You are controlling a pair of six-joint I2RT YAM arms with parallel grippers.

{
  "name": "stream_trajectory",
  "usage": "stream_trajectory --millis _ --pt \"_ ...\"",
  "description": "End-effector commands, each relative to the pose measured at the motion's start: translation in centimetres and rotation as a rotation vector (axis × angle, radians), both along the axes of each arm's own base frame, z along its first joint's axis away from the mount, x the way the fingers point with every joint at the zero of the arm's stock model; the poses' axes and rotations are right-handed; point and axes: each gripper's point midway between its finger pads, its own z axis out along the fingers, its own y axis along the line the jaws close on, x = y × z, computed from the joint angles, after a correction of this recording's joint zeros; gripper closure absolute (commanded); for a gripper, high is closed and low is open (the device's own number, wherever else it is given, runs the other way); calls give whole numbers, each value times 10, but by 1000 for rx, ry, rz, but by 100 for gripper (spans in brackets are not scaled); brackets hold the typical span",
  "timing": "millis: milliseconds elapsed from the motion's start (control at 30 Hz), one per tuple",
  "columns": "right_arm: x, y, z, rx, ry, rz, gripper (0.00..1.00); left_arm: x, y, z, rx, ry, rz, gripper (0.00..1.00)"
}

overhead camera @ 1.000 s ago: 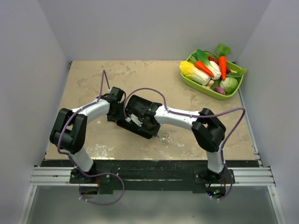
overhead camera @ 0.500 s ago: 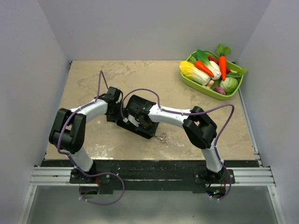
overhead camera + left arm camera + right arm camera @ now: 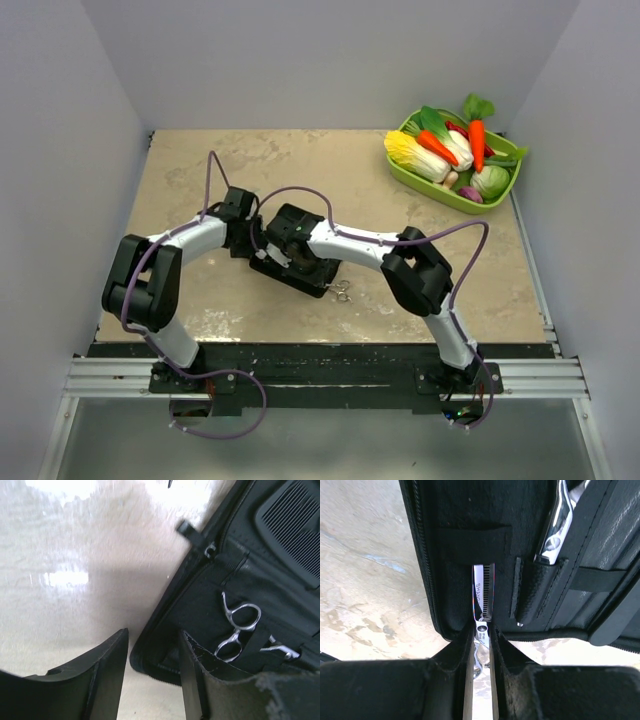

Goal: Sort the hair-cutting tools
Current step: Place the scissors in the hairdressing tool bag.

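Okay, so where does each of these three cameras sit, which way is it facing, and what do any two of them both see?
Top external: above and behind the bases, looking down over the table; both arms show, meeting over the black case.
Left wrist: on the left arm, looking down past the left gripper, which straddles the case's corner.
Right wrist: on the right arm, looking along the right gripper, shut on scissors at the case's edge.
Shared: all three show the case.

This is a lab cell. Plain walls [image 3: 330, 60] box my worktop [image 3: 330, 160]; metal rails [image 3: 540, 378] line its near edge.
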Motion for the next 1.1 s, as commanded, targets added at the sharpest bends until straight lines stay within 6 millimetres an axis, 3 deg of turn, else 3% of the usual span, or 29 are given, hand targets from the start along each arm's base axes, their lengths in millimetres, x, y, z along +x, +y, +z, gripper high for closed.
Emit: stream_trajectory --millis 0,267,600,700,867,1067 --pt "5 11 7 11 -21 13 100 -29 15 -43 35 125 2 51" --pt "5 39 13 143 -41 -20 100 -33 9 -45 -10 138 -12 54" --pt "12 65 5 362 -121 -73 100 -37 8 -48 -16 146 -23 55" --pt "11 69 -4 394 -121 -42 100 -36 7 -48 -20 144 -27 55" --pt "3 79 2 480 -115 90 100 -38 6 -49 -25 145 -31 56" --pt "9 75 -6 454 -155 186 100 -36 6 -48 -28 136 -33 56"
